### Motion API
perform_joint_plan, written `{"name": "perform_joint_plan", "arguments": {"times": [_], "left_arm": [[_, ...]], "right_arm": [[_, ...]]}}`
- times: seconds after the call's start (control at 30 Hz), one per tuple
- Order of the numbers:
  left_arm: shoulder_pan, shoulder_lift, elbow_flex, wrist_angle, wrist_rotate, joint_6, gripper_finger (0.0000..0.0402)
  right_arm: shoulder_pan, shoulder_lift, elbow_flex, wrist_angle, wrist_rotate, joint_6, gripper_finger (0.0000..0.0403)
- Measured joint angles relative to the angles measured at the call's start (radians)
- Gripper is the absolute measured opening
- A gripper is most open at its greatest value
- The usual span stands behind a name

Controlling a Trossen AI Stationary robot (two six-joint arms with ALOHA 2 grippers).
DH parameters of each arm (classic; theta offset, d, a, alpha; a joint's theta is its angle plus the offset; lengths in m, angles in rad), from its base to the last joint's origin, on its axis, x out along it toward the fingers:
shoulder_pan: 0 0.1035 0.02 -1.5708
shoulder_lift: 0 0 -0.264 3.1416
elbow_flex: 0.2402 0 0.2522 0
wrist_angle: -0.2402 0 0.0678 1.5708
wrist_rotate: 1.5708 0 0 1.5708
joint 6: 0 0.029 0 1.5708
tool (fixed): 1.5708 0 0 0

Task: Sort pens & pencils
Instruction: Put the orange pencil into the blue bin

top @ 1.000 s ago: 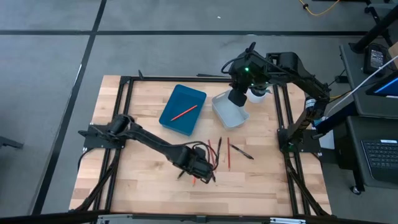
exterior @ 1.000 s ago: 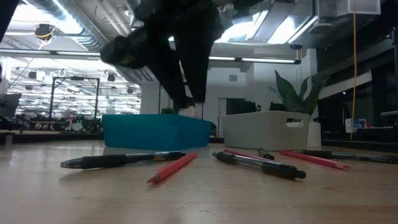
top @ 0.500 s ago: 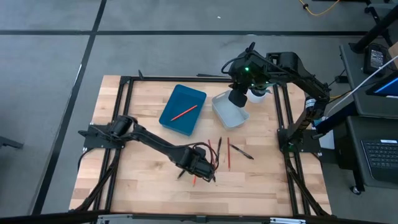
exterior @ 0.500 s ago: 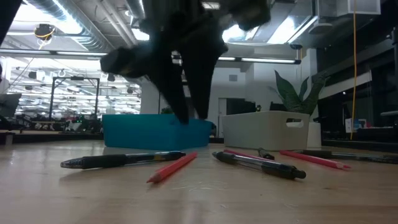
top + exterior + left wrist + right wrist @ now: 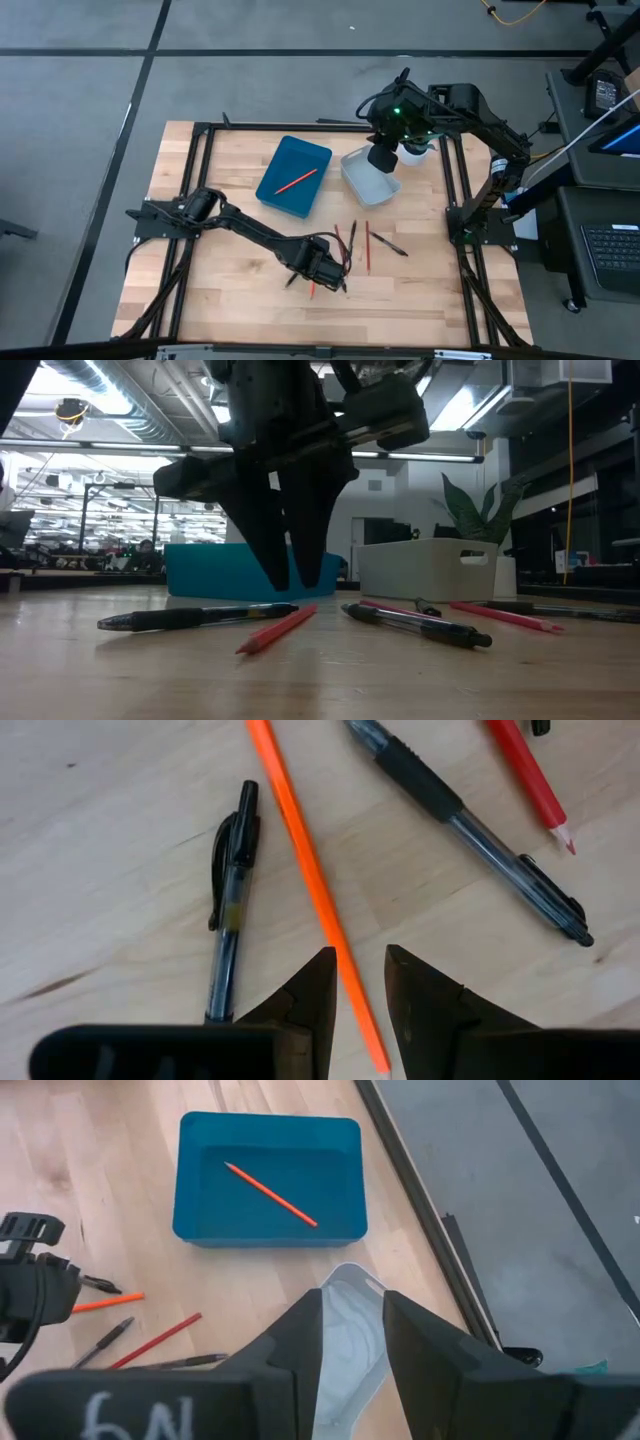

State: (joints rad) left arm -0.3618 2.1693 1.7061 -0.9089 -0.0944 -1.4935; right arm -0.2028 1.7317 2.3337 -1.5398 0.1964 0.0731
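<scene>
Left tool (image 5: 355, 990) astride one pencil (image 5: 315, 890) (orange), two pens (image 5: 228, 900) alongside

The only writing that shows is a pale hand-drawn mark on the right arm's dark wrist housing (image 5: 125, 1415), just behind the fingers (image 5: 300, 1342). It looks like "6N", though the reading is uncertain.
</scene>
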Motion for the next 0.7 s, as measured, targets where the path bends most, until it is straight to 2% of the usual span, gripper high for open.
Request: {"name": "perform_joint_plan", "arguments": {"times": [0.3, 0.7], "left_arm": [[0.004, 0.013, 0.0, 0.01, -0.004, 0.0, 0.0081], [0.007, 0.065, 0.002, 0.035, 0.05, 0.004, 0.0081]], "right_arm": [[0.0, 0.0, 0.0, 0.003, -0.015, 0.0, 0.011], [0.0, 0.0, 0.0, 0.002, -0.016, 0.0, 0.011]]}}
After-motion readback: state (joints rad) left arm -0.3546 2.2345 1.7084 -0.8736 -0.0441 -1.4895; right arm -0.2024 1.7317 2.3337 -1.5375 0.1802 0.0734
